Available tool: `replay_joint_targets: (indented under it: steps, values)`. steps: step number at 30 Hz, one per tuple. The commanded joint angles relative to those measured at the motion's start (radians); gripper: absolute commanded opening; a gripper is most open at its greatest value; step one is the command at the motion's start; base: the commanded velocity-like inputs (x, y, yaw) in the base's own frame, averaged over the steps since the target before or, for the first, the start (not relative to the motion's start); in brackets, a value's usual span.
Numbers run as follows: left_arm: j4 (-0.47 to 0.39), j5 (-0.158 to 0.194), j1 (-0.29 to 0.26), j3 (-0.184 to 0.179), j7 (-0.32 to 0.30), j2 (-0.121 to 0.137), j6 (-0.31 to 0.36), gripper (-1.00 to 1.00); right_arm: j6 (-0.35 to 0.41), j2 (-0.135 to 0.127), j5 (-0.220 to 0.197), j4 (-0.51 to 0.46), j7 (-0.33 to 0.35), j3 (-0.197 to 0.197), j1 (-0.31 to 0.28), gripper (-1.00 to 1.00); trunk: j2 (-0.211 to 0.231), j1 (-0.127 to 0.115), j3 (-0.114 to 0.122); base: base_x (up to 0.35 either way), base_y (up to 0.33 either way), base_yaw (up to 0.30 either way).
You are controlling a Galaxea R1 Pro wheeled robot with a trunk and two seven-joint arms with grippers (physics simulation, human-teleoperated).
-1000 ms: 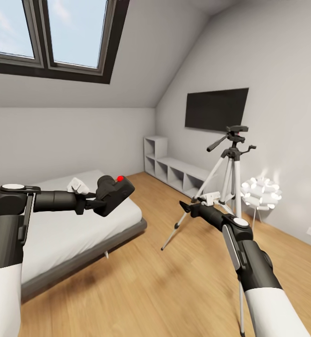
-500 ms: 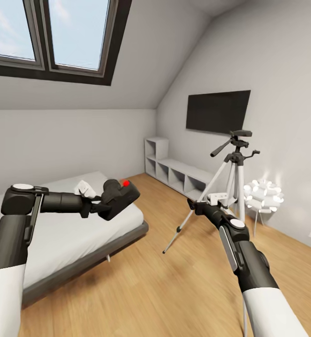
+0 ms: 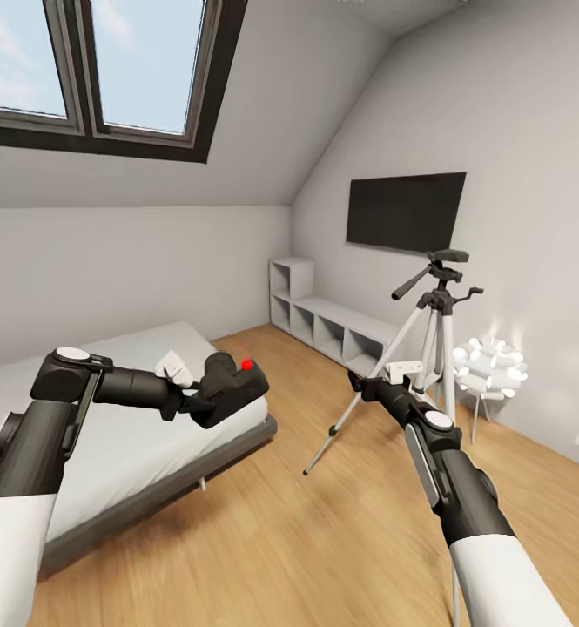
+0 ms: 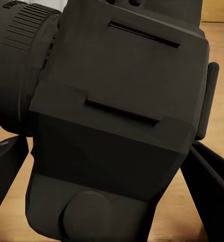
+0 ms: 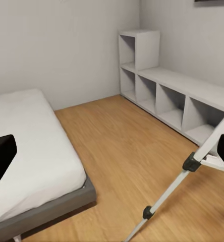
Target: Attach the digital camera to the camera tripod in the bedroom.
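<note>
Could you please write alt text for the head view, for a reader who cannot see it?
The robot's left gripper holds a black camera above a white bed. Its empty right gripper reaches toward a tripod standing on the wood floor beside a white lamp.

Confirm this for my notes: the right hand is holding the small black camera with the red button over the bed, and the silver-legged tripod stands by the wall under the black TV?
Not quite: the head view shows the left hand holding the small black camera with the red button. The rest holds: it is over the white bed, and the silver-legged tripod stands by the wall under the black TV.
</note>
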Motion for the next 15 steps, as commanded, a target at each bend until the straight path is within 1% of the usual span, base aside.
replay_joint_targets:
  steps: [1, 4, 8, 12, 15]
  values:
    - [0.011, -0.01, -0.001, -0.001, -0.01, 0.001, -0.001, -1.0, 0.005, 0.001, -0.001, 0.0, 0.006, -0.002, -0.001, 1.0, 0.007, -0.004, 0.002, 0.0, 0.0, 0.0]
    - [0.041, -0.01, -0.001, -0.006, 0.002, 0.002, -0.023, -1.0, 0.001, 0.001, -0.001, 0.003, 0.005, -0.002, -0.001, 1.0, 0.028, -0.015, 0.011, 0.0, 0.0, 0.0]
    - [0.056, -0.01, -0.003, -0.008, 0.045, 0.004, -0.03, -1.0, -0.001, 0.001, -0.001, 0.004, 0.005, -0.001, -0.001, 1.0, 0.056, -0.031, 0.024, 0.0, 0.0, 0.0]
    - [0.061, -0.01, -0.008, -0.009, 0.063, 0.018, -0.025, -1.0, -0.002, 0.001, -0.001, 0.005, 0.005, -0.001, -0.001, 1.0, 0.084, -0.046, 0.037, 0.0, 0.0, 0.0]
    - [0.062, -0.01, -0.011, -0.01, 0.068, 0.026, -0.004, -1.0, -0.003, 0.001, -0.001, 0.005, 0.005, 0.0, -0.001, 1.0, 0.105, -0.058, 0.046, 0.0, 0.0, 0.0]
